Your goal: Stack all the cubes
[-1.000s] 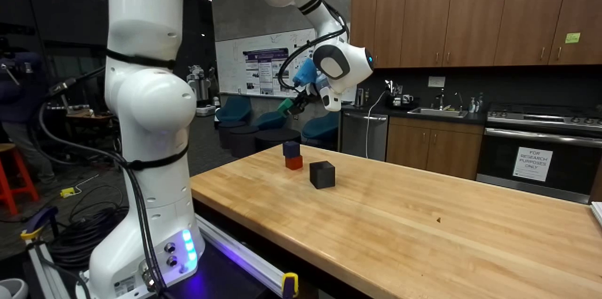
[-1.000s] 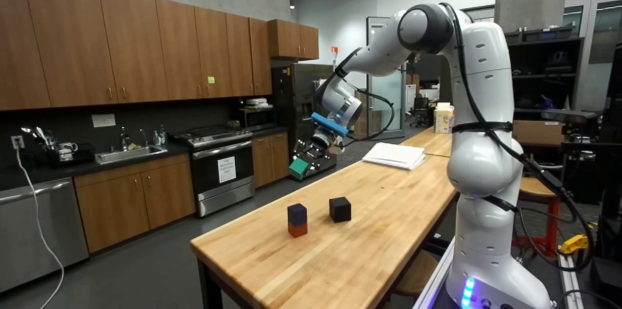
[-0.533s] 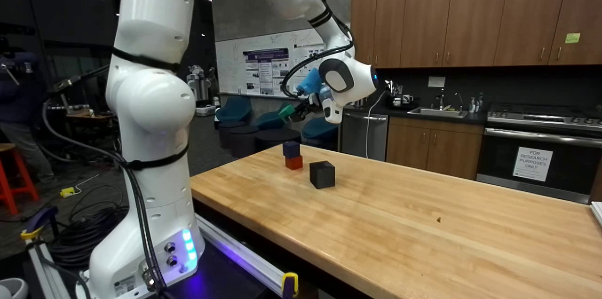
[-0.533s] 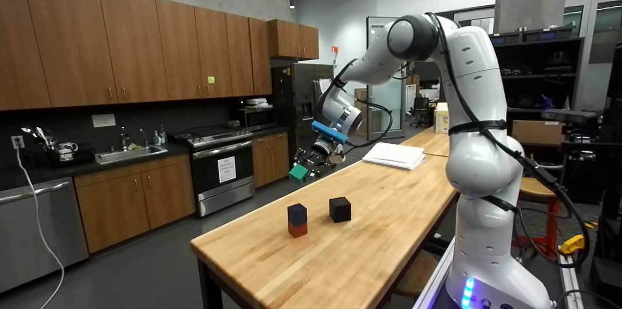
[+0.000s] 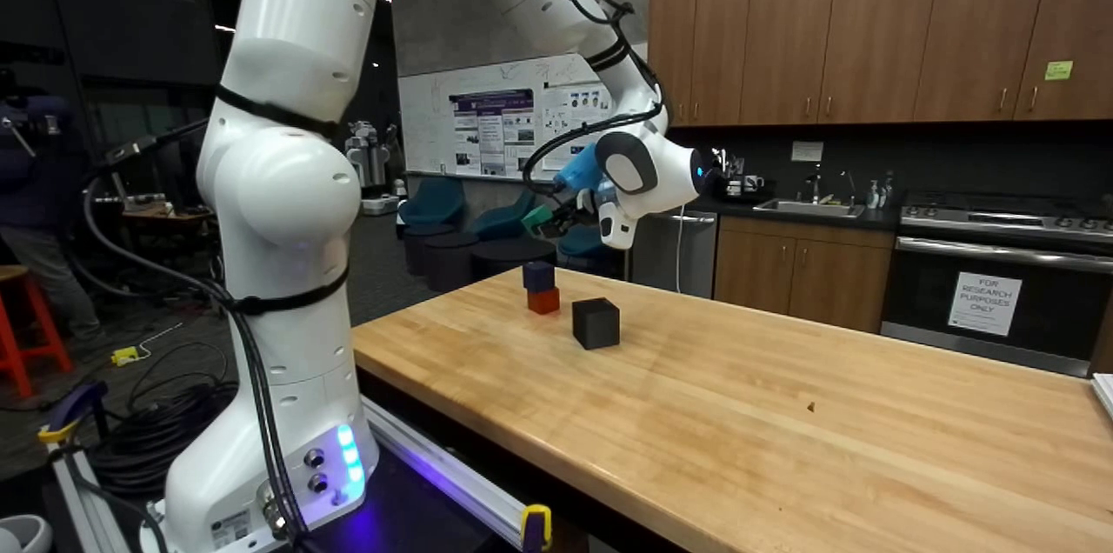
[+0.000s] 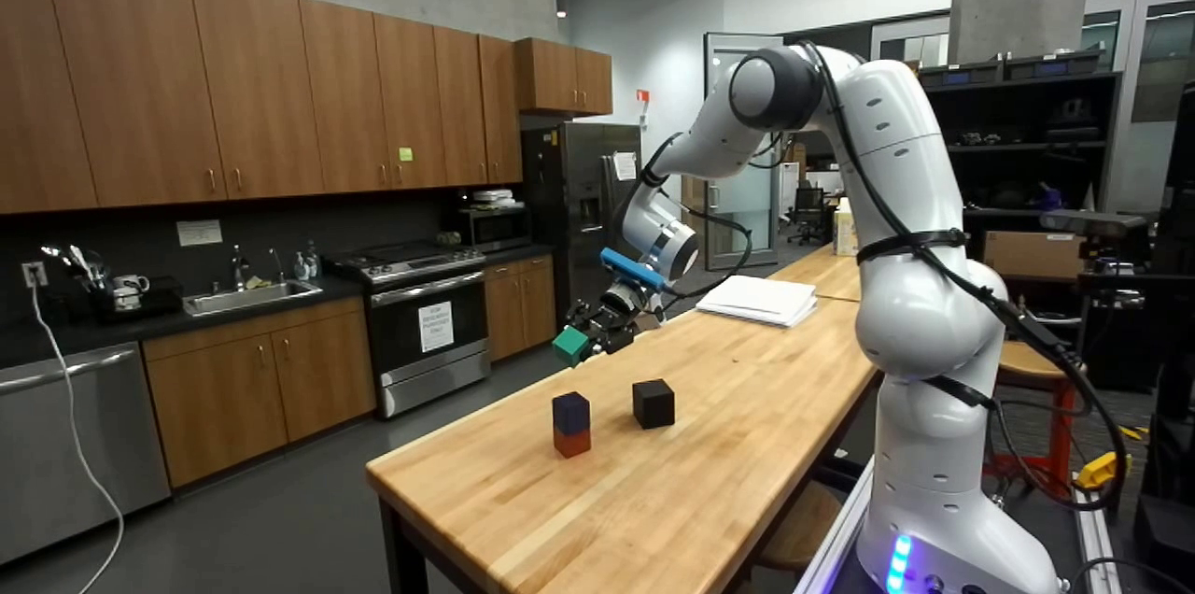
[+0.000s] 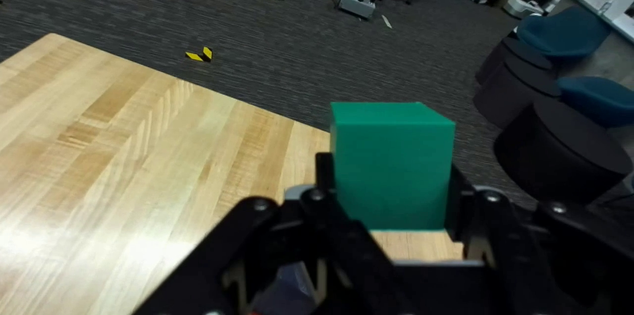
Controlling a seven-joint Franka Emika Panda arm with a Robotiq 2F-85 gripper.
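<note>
Sink (image 6: 252,298): at the left of an exterior view, we find it set into a dark counter (image 6: 163,326), with brown wooden cupboards (image 6: 261,108) above.

Oven (image 6: 401,342): next to the right, we come to its black door, where a sheet of paper (image 5: 984,303) reads "For research purposes only".

Wooden table (image 6: 523,519): on its top we see a dark blue block (image 6: 570,413) sitting on a red block (image 6: 572,443), and the red one rests flat on the wood.

Green block (image 6: 570,346): we see it held in the air, tilted; in both exterior views it shows higher than the stacked pair, with a clear gap between. Whether it is straight above them, we cannot tell.

Fingers (image 7: 324,174): the black gripper (image 7: 391,181) pinches the green block from two opposite sides, one fingertip against each, as the wrist view lets us see up close.

Black block (image 6: 653,403): we find it flat on the table, near the stacked pair and apart from it.

White sheets (image 6: 758,297): farther along the table, we notice these lying in a low pile.

Robot arm (image 6: 915,323): at the right we have it, white, standing beside the table, bent high like an arch and reaching down leftward to the gripper. Blue lights (image 6: 899,564) glow at its base.
</note>
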